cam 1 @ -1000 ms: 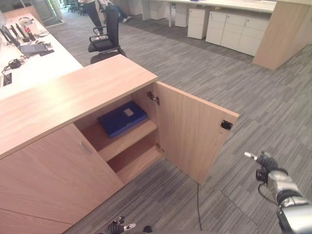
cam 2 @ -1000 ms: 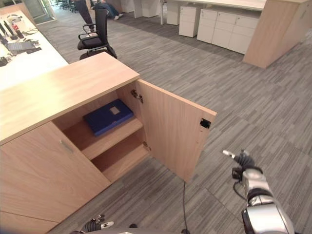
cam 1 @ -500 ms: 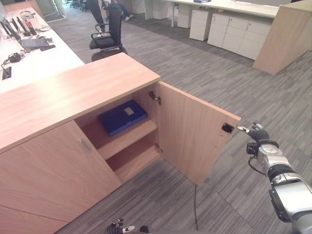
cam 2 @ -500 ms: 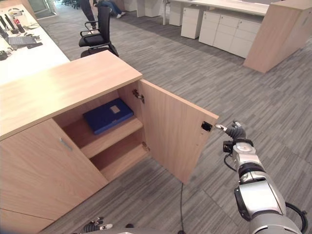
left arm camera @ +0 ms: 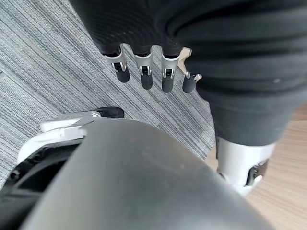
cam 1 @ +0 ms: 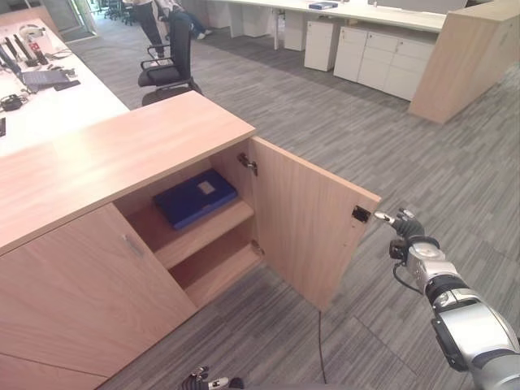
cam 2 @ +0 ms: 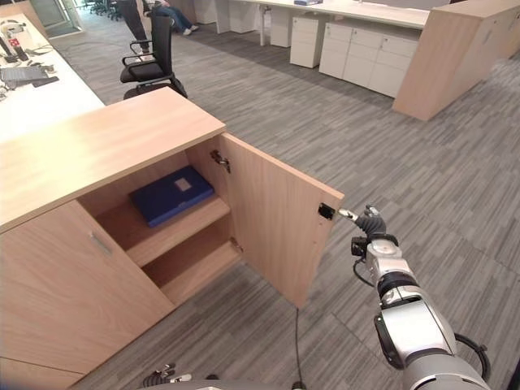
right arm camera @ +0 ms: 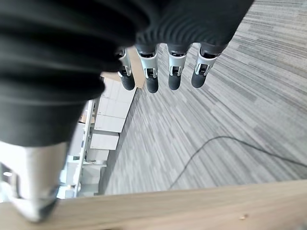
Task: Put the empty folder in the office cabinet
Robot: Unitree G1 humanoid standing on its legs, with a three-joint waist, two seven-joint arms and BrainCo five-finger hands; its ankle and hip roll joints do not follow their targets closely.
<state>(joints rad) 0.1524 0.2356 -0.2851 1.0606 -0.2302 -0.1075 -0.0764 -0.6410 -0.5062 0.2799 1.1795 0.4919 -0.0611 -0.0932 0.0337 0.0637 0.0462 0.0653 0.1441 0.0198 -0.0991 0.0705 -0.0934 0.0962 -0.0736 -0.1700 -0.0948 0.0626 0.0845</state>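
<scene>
A blue folder (cam 1: pixel 195 197) lies flat on the upper shelf of the wooden office cabinet (cam 1: pixel 122 150). The cabinet's right door (cam 1: pixel 309 223) stands swung open toward me. My right hand (cam 1: pixel 406 234) hovers at the door's outer edge, one finger stretched toward the black latch (cam 1: pixel 361 214); I cannot tell if it touches. In the right wrist view its fingers (right arm camera: pixel 152 79) hang straight and hold nothing, with the door's edge (right arm camera: pixel 192 206) close by. My left hand (cam 1: pixel 203 380) hangs low over the carpet, fingers (left arm camera: pixel 144 72) relaxed and empty.
The cabinet's left door (cam 1: pixel 89 292) is closed. A black office chair (cam 1: pixel 166 65) and a person (cam 1: pixel 150 15) are behind the cabinet. A white desk (cam 1: pixel 57 101) with devices is at the left. White drawer units (cam 1: pixel 382 57) and a wooden partition (cam 1: pixel 467 57) stand at the back right.
My right hand rose from low over the carpet up to the open door's outer edge by the latch. The camera shifted a little. The folder stayed on the shelf.
</scene>
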